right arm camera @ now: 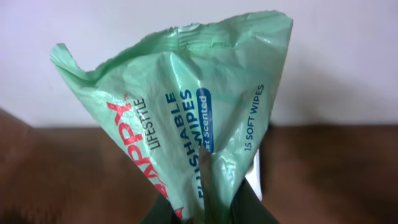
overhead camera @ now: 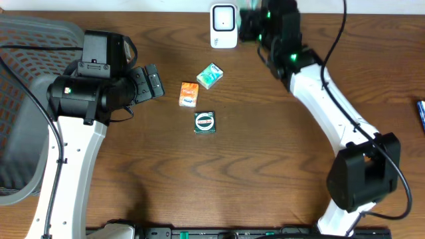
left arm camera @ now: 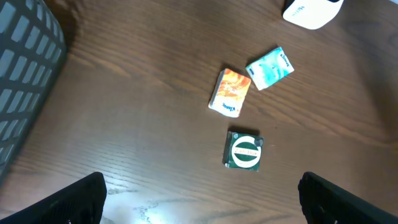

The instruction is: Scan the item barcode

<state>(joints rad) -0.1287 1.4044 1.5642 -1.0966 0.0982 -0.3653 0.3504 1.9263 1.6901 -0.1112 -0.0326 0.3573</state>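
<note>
My right gripper (right arm camera: 208,210) is shut on a pale green pack of flushable wipes (right arm camera: 186,112), pinching its crumpled lower end; the pack fills the right wrist view. From overhead this gripper (overhead camera: 252,25) hangs at the table's far edge, just right of the white barcode scanner (overhead camera: 224,25), and only a bit of green pack (overhead camera: 252,9) shows. My left gripper (overhead camera: 151,82) stands wide open at the left, with nothing between its dark fingertips (left arm camera: 74,202). No barcode is visible on the pack.
Three small packs lie mid-table: an orange one (overhead camera: 189,93), a teal one (overhead camera: 210,75) and a dark green square one (overhead camera: 204,122). All three show in the left wrist view, the dark green pack (left arm camera: 244,150) nearest. A grey plastic basket (overhead camera: 26,73) stands at the left.
</note>
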